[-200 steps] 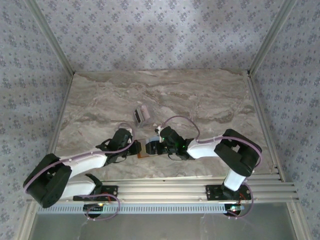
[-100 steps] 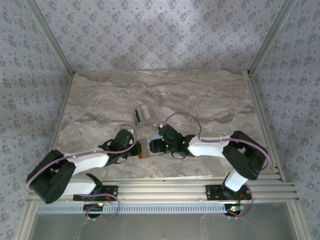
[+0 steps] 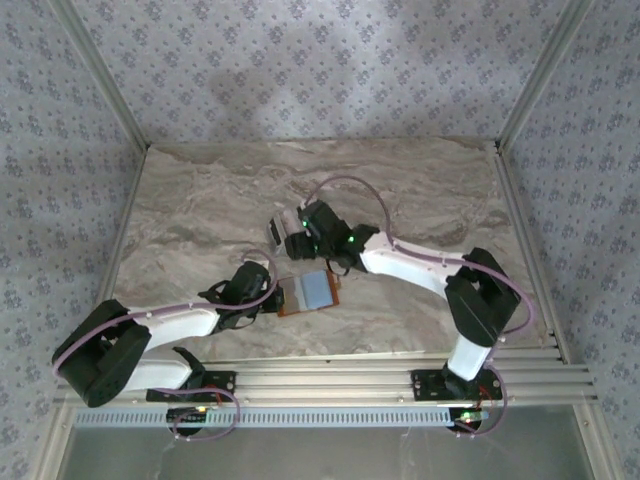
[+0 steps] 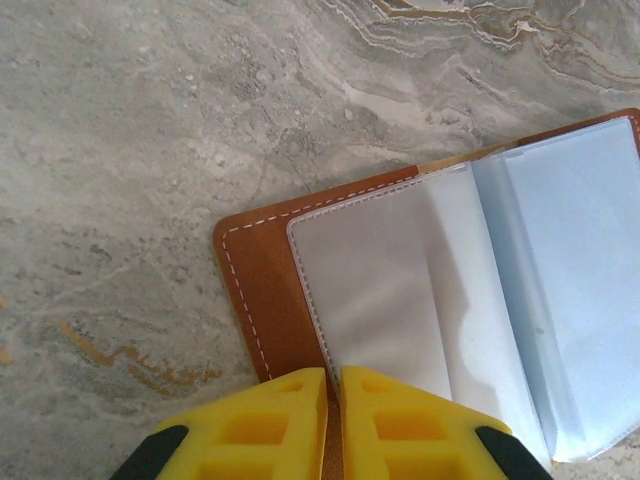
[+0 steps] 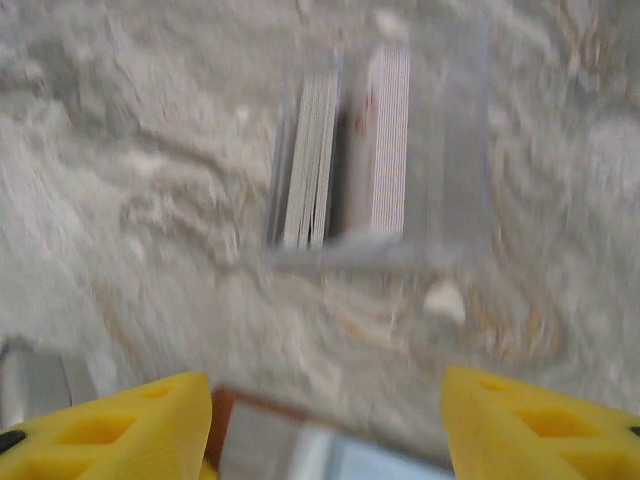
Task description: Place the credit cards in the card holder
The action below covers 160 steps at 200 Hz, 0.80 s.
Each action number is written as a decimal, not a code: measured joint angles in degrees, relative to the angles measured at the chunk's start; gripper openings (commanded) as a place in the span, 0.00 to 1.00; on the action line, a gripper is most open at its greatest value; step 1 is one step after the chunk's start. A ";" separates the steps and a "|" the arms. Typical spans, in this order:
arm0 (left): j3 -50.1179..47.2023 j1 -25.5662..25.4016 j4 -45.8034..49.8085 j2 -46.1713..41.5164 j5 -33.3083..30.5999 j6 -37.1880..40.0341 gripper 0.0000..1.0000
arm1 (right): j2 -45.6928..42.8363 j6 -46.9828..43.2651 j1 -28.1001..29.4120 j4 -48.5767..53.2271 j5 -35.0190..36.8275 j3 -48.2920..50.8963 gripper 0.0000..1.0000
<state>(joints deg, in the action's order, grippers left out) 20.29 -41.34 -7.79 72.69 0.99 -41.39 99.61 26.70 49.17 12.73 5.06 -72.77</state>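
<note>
The card holder (image 3: pixel 310 292), a brown leather wallet, lies open on the marble with its blue-grey sleeves up. My left gripper (image 3: pixel 272 296) is shut on its left edge. In the left wrist view the yellow fingers (image 4: pixel 270 420) pinch the brown border of the card holder (image 4: pixel 255 290) beside the clear sleeves. The credit cards (image 3: pixel 281 229) stand on edge in a small stack behind the wallet. My right gripper (image 3: pixel 300 240) hovers open just beside them. The blurred right wrist view has the credit cards (image 5: pixel 312 165) ahead of my open right gripper (image 5: pixel 325 390), with the card holder (image 5: pixel 290 450) below.
The cards stand in two bunches inside a clear stand (image 5: pixel 440 150). Aluminium posts and patterned walls enclose the marble table (image 3: pixel 420 200). A metal rail (image 3: pixel 380 380) runs along the near edge by the arm bases.
My right gripper has left the wallet and moved back-left to the card stack. The wallet's blue-grey inside is now uncovered. The left gripper has stayed shut on the wallet's edge.
</note>
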 measured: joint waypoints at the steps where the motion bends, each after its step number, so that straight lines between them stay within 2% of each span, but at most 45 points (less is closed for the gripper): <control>1: 0.02 0.00 0.02 0.00 -0.02 0.00 0.13 | 0.13 -0.11 -0.11 0.00 -0.02 -0.22 0.60; 56: 0.00 -0.48 1.33 -0.92 -1.95 0.02 0.13 | 13.90 -5.68 -7.02 3.50 -6.64 -16.02 0.58; 97: 0.02 -0.72 1.36 -0.90 -2.21 0.04 0.14 | 21.53 -7.56 -7.52 7.10 -9.49 -22.67 0.57; 160: 0.02 -0.81 1.31 -0.92 -2.36 0.04 0.14 | 25.14 -8.35 -7.82 8.48 -12.00 -27.93 0.55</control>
<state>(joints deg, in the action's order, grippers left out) 20.32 -42.15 -6.48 71.77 -1.37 -41.34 124.75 18.35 41.34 21.21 -6.94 -100.71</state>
